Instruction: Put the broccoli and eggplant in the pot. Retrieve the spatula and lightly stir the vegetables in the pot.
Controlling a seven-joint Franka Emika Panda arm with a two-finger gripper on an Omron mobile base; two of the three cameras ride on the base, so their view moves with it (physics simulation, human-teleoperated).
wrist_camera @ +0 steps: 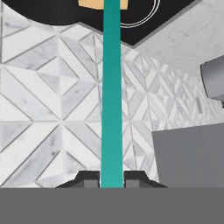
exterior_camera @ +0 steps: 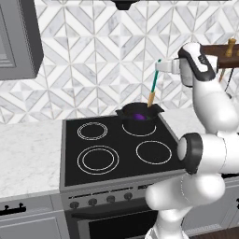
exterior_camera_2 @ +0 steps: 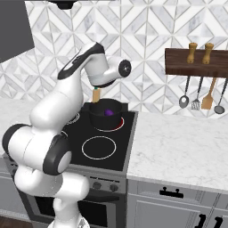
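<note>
The black pot [exterior_camera: 140, 127] [exterior_camera_2: 104, 123] stands on the stove's rear right burner. The purple eggplant [exterior_camera: 139, 116] [exterior_camera_2: 108, 113] lies inside it. The broccoli is hidden. My gripper [exterior_camera: 159, 66] [wrist_camera: 111, 180] hangs above the pot's right side, shut on the top of the spatula's teal handle [exterior_camera: 155, 81] [wrist_camera: 111, 109]. The spatula hangs almost upright, its yellow-orange blade [exterior_camera: 151, 100] [exterior_camera_2: 96, 94] [wrist_camera: 93, 3] down at the pot's mouth. Whether the blade touches the vegetables I cannot tell.
The black stovetop [exterior_camera: 100, 140] has three free burner rings. Marble counter [exterior_camera_2: 178, 147] runs to the right. A wooden rack [exterior_camera_2: 196, 62] on the wall there carries two shakers and several hanging utensils. A grey cabinet [exterior_camera: 18, 37] hangs at upper left.
</note>
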